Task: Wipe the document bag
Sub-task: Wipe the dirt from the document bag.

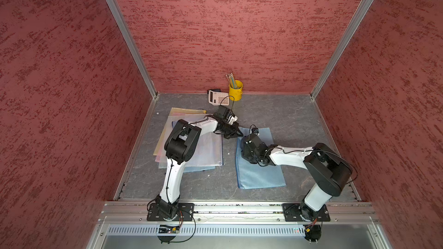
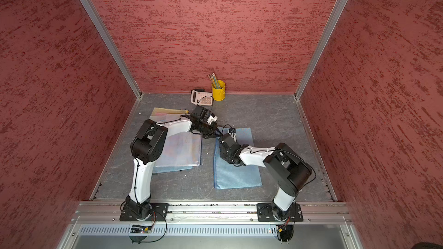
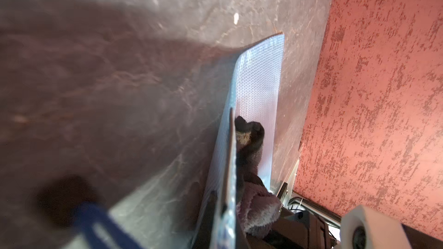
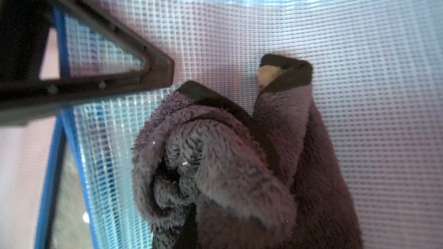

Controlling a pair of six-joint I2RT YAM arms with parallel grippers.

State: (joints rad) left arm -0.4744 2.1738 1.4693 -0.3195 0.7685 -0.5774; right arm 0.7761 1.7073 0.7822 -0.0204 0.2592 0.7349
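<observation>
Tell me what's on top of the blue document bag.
A purple cloth lies bunched on the document bag, clamped in the right gripper. The left gripper pinches the bag's far corner. In both top views the right arm hides part of the bag.

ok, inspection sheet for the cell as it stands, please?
Surface: grey stone-look table, a few white crumbs.
Job's things: blue mesh document bag, far corner raised; purple cloth pressed on it.
Clutter: stack of folders at the left; calculator and yellow pencil cup by the back wall.
Grippers: left gripper shut on the bag's corner; right gripper shut on the cloth.
Cables: wrist cable loops over the calculator; base wiring hangs off the front.
Surroundings: red textured walls, aluminium frame.
</observation>
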